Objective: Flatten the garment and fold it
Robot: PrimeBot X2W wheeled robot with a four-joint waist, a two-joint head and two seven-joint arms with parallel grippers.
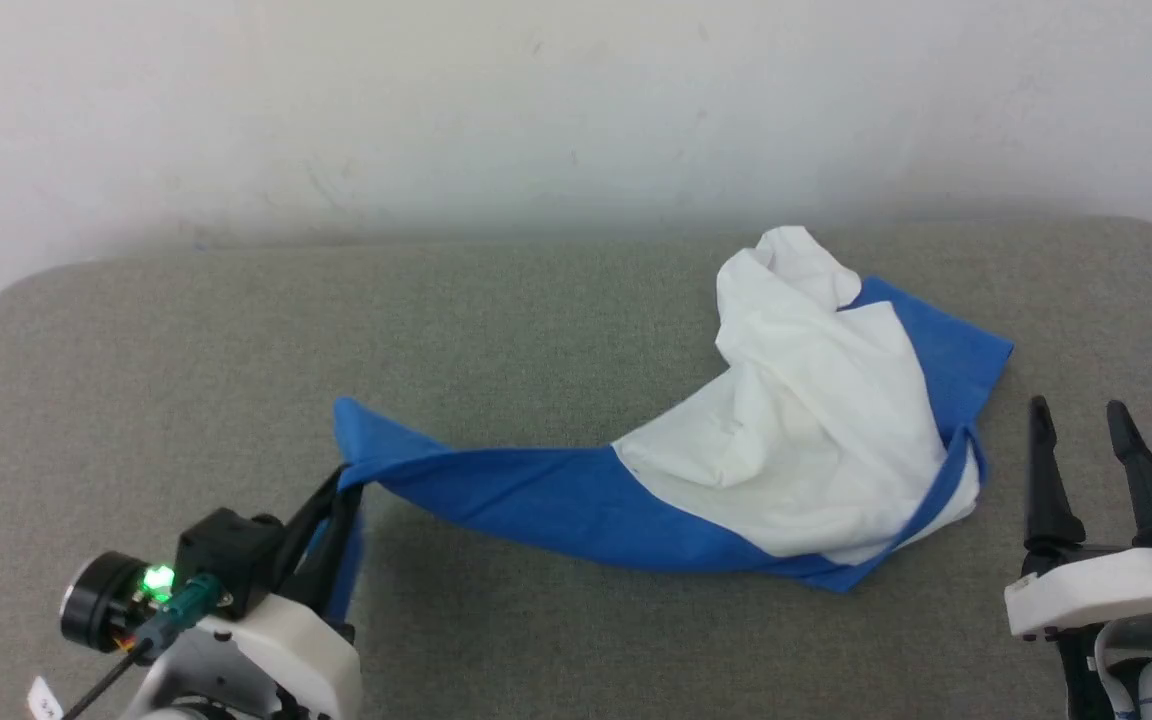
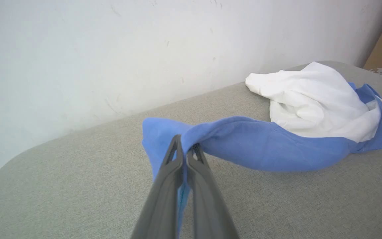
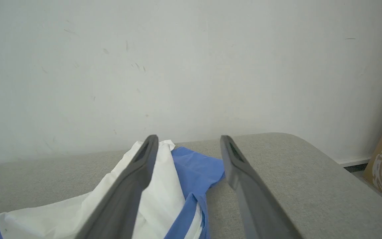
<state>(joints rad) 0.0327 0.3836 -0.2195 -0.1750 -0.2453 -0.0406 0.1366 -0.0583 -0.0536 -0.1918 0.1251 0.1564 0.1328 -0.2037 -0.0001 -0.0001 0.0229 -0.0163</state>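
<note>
Nearest the lens, at the lower left of the head view, the left gripper [image 1: 341, 482] is seen clenched on a blue corner of the garment [image 1: 816, 450]. The cloth is pinched between the two dark fingers and raised well off the grey padded surface [image 1: 186, 380]. From that pinch a blue band is drawn out to the right, twisted and partly lifted, until the white panel is reached. That panel is heaped in loose folds toward the right and far side of the surface, with more blue showing behind and beneath it. Near that heap, at the lower right, the right gripper [image 1: 1078, 410] is held with its jaws spread apart and nothing between them. Flattening is judged to be barely begun: one corner is gripped, the bulk is crumpled, and no fold is made. A second hold and a spreading out are judged to be needed first.
</note>
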